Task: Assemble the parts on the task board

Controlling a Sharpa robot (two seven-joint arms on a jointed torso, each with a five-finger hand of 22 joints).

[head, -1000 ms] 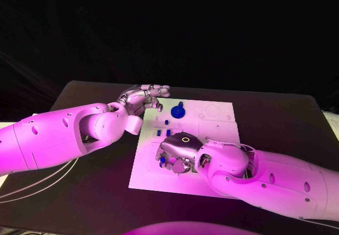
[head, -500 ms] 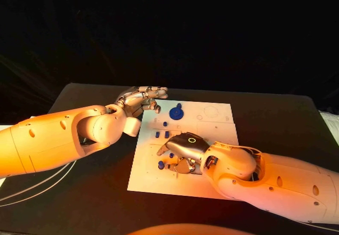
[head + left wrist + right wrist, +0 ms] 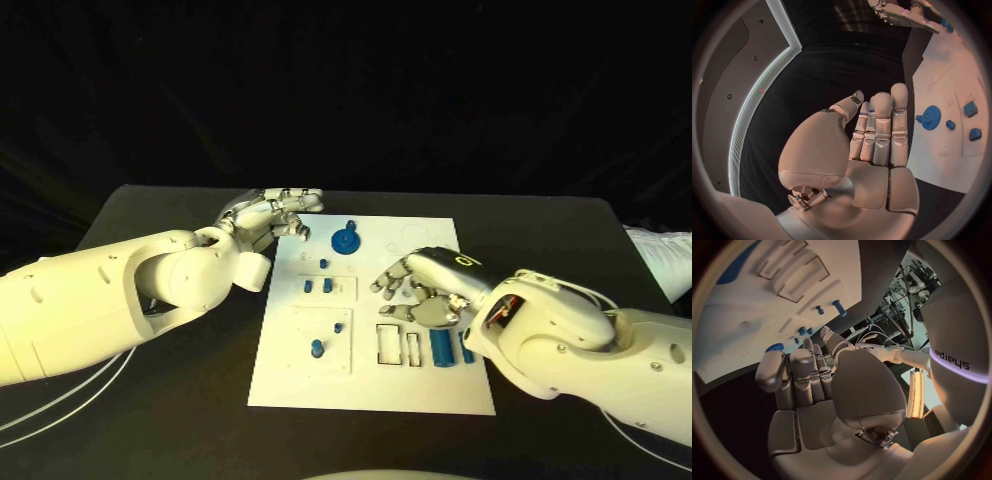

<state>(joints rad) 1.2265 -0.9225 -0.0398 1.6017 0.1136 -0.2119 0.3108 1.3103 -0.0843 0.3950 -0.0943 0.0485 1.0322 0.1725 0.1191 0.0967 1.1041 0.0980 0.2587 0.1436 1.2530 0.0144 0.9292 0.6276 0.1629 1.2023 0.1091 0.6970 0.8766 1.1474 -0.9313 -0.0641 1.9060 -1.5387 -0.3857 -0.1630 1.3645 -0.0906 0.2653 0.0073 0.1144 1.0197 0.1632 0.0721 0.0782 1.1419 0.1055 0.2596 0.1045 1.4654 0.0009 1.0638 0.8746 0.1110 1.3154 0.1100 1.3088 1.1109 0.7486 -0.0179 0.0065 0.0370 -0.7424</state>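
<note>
The left hand point(image 3: 268, 214) hung at the far left corner of the white board point(image 3: 296, 385), fingers straight and together, nothing in it; the left wrist view showed the same flat, empty palm point(image 3: 870, 145) beside the board's edge. Just to its right on the board sat the blue gear point(image 3: 346, 240), lying flat near the far edge. Nearer the robot, a few small blue pegs point(image 3: 326, 286) stood in the board's left column, and two more pegs point(image 3: 316, 348) stood in the square panel below them. Further right, a longer blue block point(image 3: 440, 345) lay just to the right of the two empty slots. The right hand point(image 3: 421, 288) hovered over the board's centre right, just above that block, fingers spread and curled downward, holding nothing that I could see.

Judging by this, the step in hand was choosing and picking the next piece. To do it well, the right hand would need to come straight down over one piece with fingers apart, pinch it by its sides, and lift vertically so that neighbouring pegs were not knocked. The left hand was best kept off the board.
</note>
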